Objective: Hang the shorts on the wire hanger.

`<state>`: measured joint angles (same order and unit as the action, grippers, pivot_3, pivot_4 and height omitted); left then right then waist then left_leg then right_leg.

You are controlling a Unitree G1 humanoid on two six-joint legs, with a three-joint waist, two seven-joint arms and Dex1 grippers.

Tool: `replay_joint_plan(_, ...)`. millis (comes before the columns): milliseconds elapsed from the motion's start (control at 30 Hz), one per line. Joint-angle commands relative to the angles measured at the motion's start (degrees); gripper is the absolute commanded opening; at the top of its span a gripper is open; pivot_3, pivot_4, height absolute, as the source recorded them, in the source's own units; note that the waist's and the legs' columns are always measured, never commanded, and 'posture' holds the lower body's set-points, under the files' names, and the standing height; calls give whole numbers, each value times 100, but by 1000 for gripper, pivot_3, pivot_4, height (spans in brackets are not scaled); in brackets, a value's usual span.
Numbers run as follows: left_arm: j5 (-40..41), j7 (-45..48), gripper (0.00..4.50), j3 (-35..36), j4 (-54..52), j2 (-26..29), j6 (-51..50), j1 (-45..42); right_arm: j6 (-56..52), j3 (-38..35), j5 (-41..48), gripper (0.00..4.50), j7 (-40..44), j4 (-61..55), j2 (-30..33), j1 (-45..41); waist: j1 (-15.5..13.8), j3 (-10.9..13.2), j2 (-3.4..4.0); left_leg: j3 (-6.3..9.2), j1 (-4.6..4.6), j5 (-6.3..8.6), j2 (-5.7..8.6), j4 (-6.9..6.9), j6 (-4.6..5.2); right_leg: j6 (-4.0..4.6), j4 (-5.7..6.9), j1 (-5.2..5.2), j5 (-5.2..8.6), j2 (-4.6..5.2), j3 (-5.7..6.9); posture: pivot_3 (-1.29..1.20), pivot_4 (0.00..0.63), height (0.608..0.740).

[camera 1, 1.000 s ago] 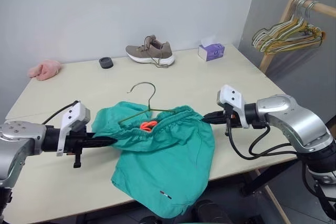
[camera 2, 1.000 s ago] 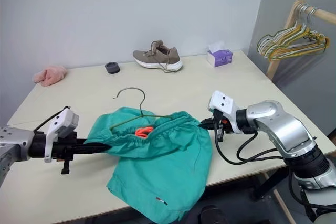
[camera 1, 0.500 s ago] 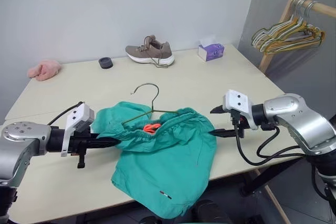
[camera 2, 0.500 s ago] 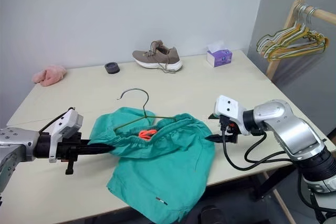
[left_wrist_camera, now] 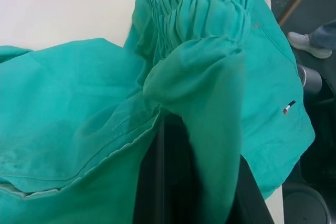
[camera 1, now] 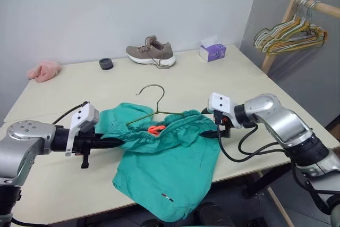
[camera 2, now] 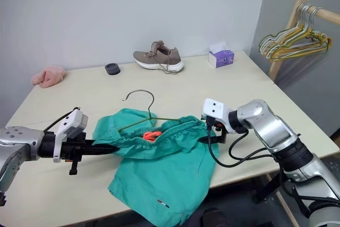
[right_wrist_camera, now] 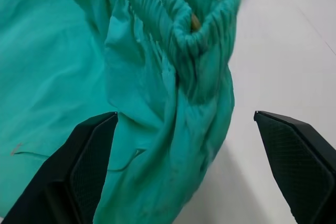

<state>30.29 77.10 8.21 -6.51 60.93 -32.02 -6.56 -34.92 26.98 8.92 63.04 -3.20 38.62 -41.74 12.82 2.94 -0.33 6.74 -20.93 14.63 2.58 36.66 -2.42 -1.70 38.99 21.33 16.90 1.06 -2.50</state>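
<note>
No readable writing anywhere: the shorts (camera 1: 170,168) carry only a small striped tag near the hem and an orange loop at the waistband, and the purple tissue box (camera 1: 212,52) shows no legible print. Your left gripper (camera 1: 114,143) is clenched on the shorts' gathered waistband at its left end; in the left wrist view the black fingers (left_wrist_camera: 157,182) are pressed together with teal fabric folded over them, a grip the head views show only as fingers disappearing into cloth. Your right gripper (right_wrist_camera: 186,145) is released, fingers spread wide, with the bunched right end of the waistband lying between them and untouched as far as you can tell; the right wrist view makes that gap plain, while in the head views the gripper merely sits at the fabric's right edge. The shorts stretch between your two grippers and hang over the near edge of the table (camera 1: 228,83). The wire hanger (camera 1: 151,104) lies just beyond both grippers, its lower part tucked into the waistband opening and its hook pointing away over bare tabletop. Well beyond the grippers sit a shoe (camera 1: 151,52), a small black disc (camera 1: 105,64) and a pink cloth (camera 1: 43,70); beyond your right arm, at the back right, bunched hangers (camera 1: 289,33) hang on a wooden rail.
</note>
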Motion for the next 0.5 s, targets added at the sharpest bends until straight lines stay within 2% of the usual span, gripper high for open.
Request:
replay_joint_plan(33, 17, 55, 0, 79, -59, 19, 106, -48, 375, 26, -178, 4049, 265, 228, -121, -370, 1, 0, 0, 1, 0, 0, 0, 0, 0, 0, 0, 0, 0, 0, 0, -239, 0, 740)
replay_joint_plan(200, 1, 60, 0, 82, -59, 23, 128, -11, 583, 97, -288, 2463, 599, 373, -212, -565, -2, 0, 0, 4, 0, 0, 0, 0, 0, 0, 1, -1, 0, 0, 3, -240, 0, 740)
replay_joint_plan(400, -16, 57, 0, 52, -56, 2, 152, -36, 615, 125, -404, 231, 825, 276, -292, -587, -2, 0, 0, 4, 0, 0, 0, 0, 0, 0, 1, -1, 0, 0, 3, -242, 0, 740)
replay_joint_plan(433, -17, 57, 0, 47, -58, -4, 150, -42, 609, 121, -413, 31, 844, 262, -303, -581, -2, 0, 0, 4, 0, 0, 0, 0, 0, 0, 1, -1, 0, 0, 2, -242, 0, 740)
replay_joint_plan(500, -24, 56, 0, 28, -64, -27, 160, -67, 567, 114, -403, 31, 884, 189, -320, -555, -1, 0, 0, 4, 0, 0, 0, 1, 0, 1, 1, -1, 0, 0, 2, -242, 0, 740)
